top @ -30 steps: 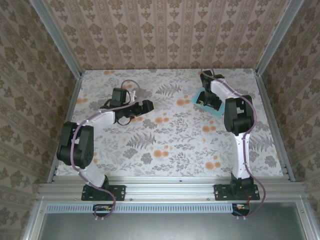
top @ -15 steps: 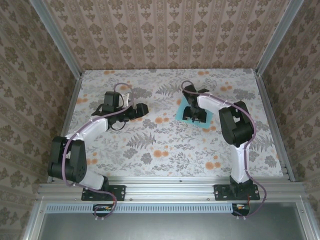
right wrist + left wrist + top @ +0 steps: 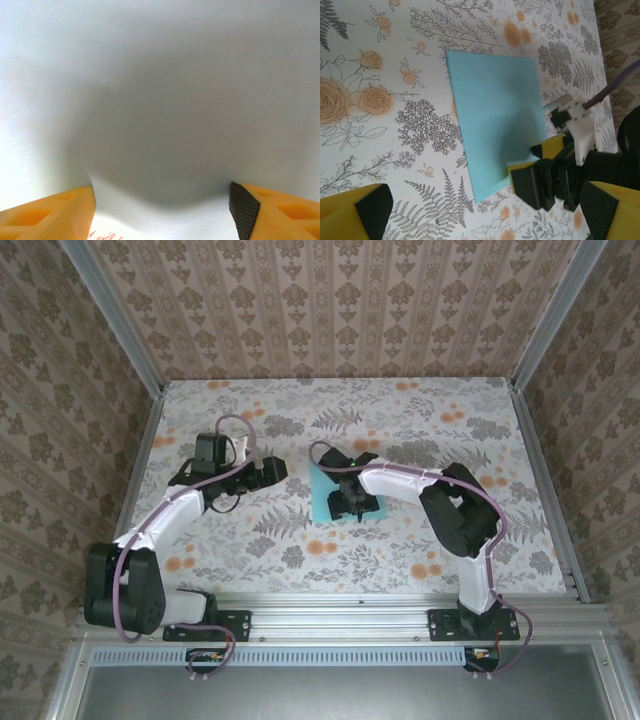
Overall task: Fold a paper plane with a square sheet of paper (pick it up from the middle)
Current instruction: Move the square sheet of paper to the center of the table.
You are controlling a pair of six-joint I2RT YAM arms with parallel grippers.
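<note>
The square sheet of paper lies flat on the floral tabletop near the middle, turquoise side up. My right gripper stands on its near right part, fingers spread and tips down against the sheet. In the left wrist view the sheet lies ahead, and the right gripper sits at its lower right edge. My left gripper hovers just left of the sheet, open with nothing between its fingers. No folds show in the paper.
The floral tabletop is walled by metal rails at left and right and by patterned walls behind. Both arm bases are bolted at the near edge.
My right gripper has slid the sheet from the far right of the table toward the middle. The left arm has drawn back a little to the left.
</note>
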